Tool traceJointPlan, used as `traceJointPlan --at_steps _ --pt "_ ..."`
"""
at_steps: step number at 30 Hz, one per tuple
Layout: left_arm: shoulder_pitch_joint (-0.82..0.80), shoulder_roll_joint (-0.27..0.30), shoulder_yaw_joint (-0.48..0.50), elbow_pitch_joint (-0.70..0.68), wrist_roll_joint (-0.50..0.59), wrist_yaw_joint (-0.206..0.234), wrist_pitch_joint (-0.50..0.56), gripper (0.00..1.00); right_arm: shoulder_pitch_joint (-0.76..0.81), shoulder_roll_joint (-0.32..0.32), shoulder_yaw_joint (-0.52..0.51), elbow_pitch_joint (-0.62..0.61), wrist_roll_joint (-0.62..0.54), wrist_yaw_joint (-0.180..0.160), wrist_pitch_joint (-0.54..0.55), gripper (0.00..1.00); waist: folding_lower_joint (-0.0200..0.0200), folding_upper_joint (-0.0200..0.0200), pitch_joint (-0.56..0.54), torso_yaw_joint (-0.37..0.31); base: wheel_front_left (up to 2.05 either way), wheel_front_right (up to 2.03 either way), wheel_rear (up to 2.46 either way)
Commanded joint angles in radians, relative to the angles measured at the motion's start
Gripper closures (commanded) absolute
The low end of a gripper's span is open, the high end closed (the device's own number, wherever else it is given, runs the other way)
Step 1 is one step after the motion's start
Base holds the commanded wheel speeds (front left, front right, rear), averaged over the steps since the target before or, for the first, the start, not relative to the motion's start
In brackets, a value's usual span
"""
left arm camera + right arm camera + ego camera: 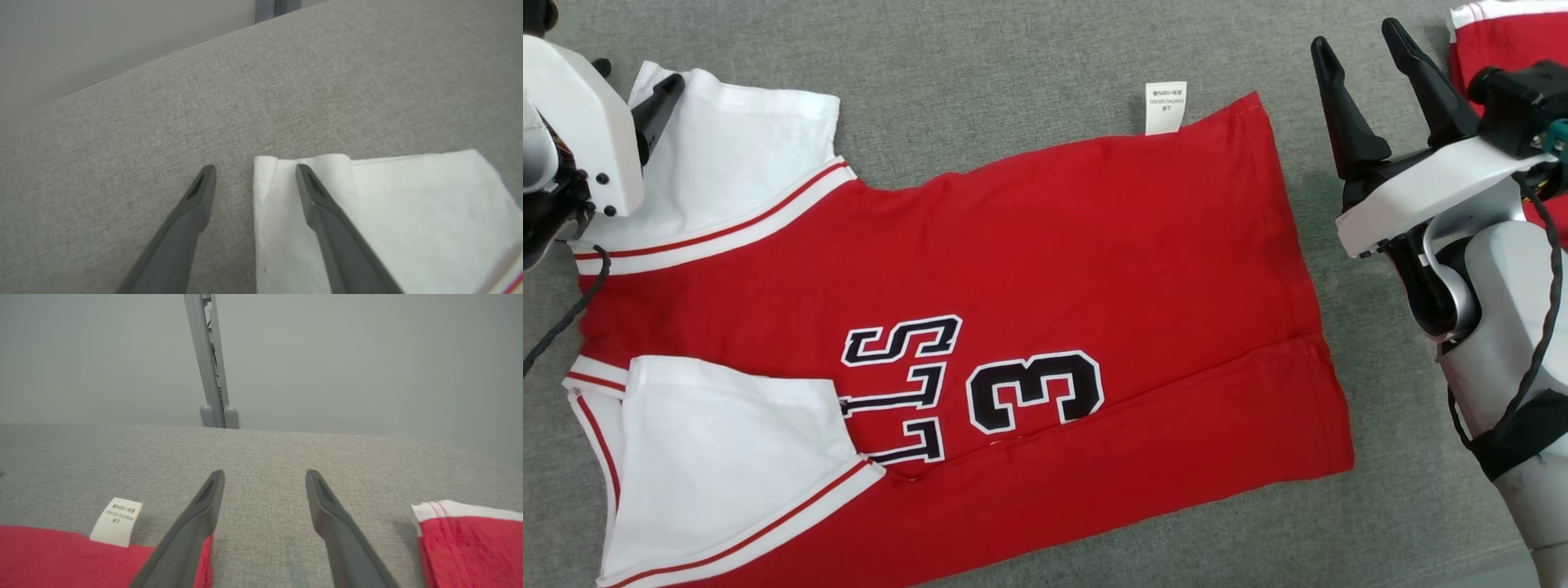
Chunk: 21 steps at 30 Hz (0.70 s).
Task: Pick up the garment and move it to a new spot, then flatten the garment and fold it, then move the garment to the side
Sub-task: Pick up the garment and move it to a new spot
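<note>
Grey woven-fabric surface (1013, 49), backed by a plain pale wall (367, 355) with a grey upright post (210, 363) at its far edge.

Item 1: garment (1094, 245), a red jersey with white sleeves and red-and-white trim. It lies partly folded across the middle of the surface, collar end toward the robot's left, hem toward its right. The upper sleeve (743, 155) lies outward on the far side. The lower sleeve (727, 457) is folded in over the body and covers part of the black-and-white lettering beside the numeral 3 (1036, 392). A white care label (1165, 107) sticks out from the far edge onto the cloth.

Item 2: second red-and-white garment (1494, 41), far right corner, apart from the jersey.

Item 3: left end effector (254, 168), at the corner of the upper sleeve. Its fingers are spread wide and hold nothing, one over the sleeve corner, the other over bare surface. Contact with the fabric cannot be told.

Item 4: right end effector (1354, 37), over bare surface between the jersey's hem and the second garment. Its fingers are spread wide and hold nothing.
</note>
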<state>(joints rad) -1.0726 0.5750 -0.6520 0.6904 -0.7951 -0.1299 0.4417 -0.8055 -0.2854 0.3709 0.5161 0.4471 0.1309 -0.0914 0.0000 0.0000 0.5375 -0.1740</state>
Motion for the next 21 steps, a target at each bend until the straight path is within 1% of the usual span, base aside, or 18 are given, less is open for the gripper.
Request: traceJointPlan --at_steps 1,4,7,8,9,12,16,21 --pt "-0.02 0.008 -0.007 0.003 -0.005 -0.001 0.006 0.0 -0.012 -0.003 0.004 0.007 0.007 -0.001 -0.008 0.0 0.0 0.0 0.001 -0.004 0.0 0.0 0.0" --pt "-0.029 0.014 -0.03 0.025 -0.013 -0.001 0.015 0.0 -0.021 -0.003 0.011 0.014 0.011 0.0 -0.014 0.0 0.0 0.0 0.004 -0.012 0.0 0.0 0.0" --pt "-0.032 0.007 -0.053 0.055 -0.021 -0.001 0.04 0.0 -0.025 -0.007 0.014 0.022 0.013 0.0 -0.016 0.0 0.0 0.0 0.005 -0.018 0.0 0.0 0.0" --pt "-0.028 0.003 -0.062 0.064 -0.032 -0.001 0.056 0.11 -0.028 -0.008 0.014 0.025 0.014 -0.001 -0.018 0.0 0.0 0.0 0.004 -0.019 0.0 0.0 0.0" --pt "-0.024 -0.001 -0.071 0.066 -0.04 -0.001 0.066 1.0 -0.031 -0.008 0.015 0.028 0.015 -0.001 -0.019 0.0 0.0 0.0 0.004 -0.019 0.0 0.0 0.0" --pt "-0.03 -0.007 -0.08 0.063 -0.062 -0.001 0.059 1.0 -0.031 -0.013 0.011 0.04 0.017 0.0 -0.022 0.0 0.0 0.0 -0.003 -0.01 0.0 0.0 0.0" --pt "-0.043 -0.011 -0.07 0.059 -0.08 -0.001 -0.022 1.0 -0.019 -0.016 0.021 0.057 0.033 0.0 0.003 0.0 0.0 0.0 -0.028 0.019 0.0 0.0 0.0" --pt "-0.018 -0.029 -0.091 0.023 -0.098 -0.001 -0.118 1.0 0.004 -0.03 0.059 0.077 0.109 -0.001 0.081 0.0 0.0 0.0 -0.073 0.073 0.0 0.0 0.0"
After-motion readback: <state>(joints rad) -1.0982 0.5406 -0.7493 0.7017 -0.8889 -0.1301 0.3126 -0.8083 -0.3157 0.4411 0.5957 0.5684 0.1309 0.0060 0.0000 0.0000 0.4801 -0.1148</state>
